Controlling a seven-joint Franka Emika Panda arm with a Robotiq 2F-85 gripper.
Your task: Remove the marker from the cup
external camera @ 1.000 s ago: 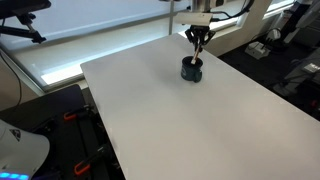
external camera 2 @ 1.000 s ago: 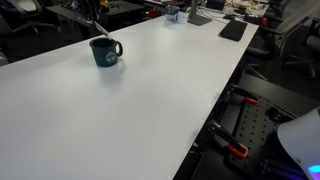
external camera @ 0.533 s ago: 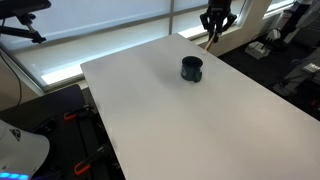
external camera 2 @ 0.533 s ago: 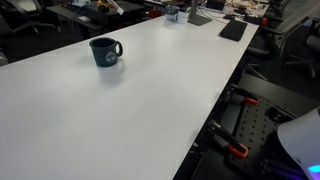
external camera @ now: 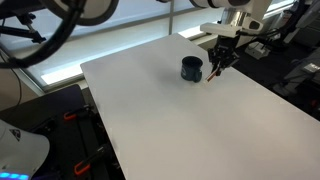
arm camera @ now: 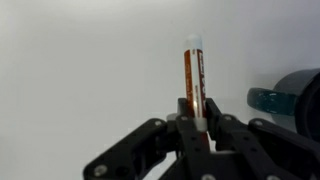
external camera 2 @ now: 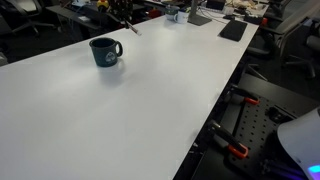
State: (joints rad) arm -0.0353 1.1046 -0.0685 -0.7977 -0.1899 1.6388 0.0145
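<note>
1. Clearly, the black two-finger gripper [arm camera: 197,122] is clamped on the thin reddish-brown marker [arm camera: 194,85].
2. That marker hangs outside the short dark blue cup [external camera: 191,69], just beside it, over the white table [external camera: 200,130].

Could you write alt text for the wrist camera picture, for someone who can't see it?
The gripper is shut on the marker, a reddish-brown stick with a pale tip that points up the frame. Behind it lies the white table, with the cup at the right edge.
</note>
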